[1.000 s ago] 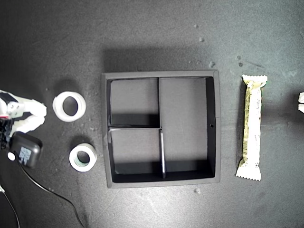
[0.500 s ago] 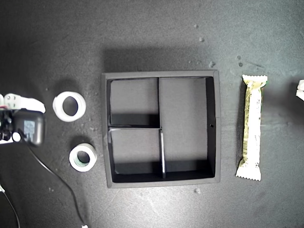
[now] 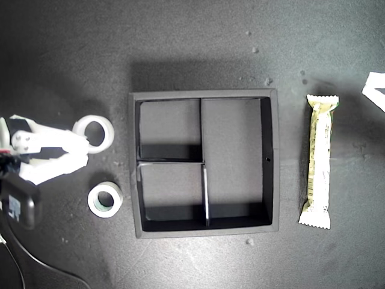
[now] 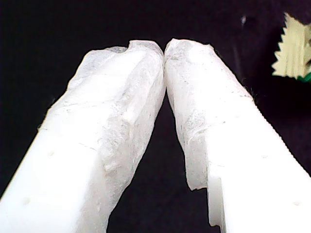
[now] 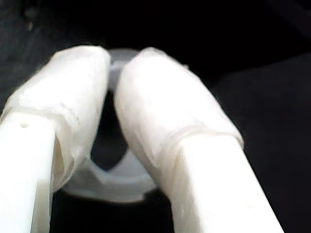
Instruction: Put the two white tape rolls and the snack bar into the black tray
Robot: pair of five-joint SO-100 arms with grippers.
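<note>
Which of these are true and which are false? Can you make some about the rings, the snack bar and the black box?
1. The black tray has nothing in it. True.
2. The snack bar lies inside the tray. False: it lies outside, at the exterior view's right.
3. My second gripper is at the larger tape roll. True.
4. The smaller tape roll is stacked on the larger one. False: they lie apart.

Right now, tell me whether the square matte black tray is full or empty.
Empty. The square matte black tray shows only bare black floor in its two small compartments and its long one.
</note>
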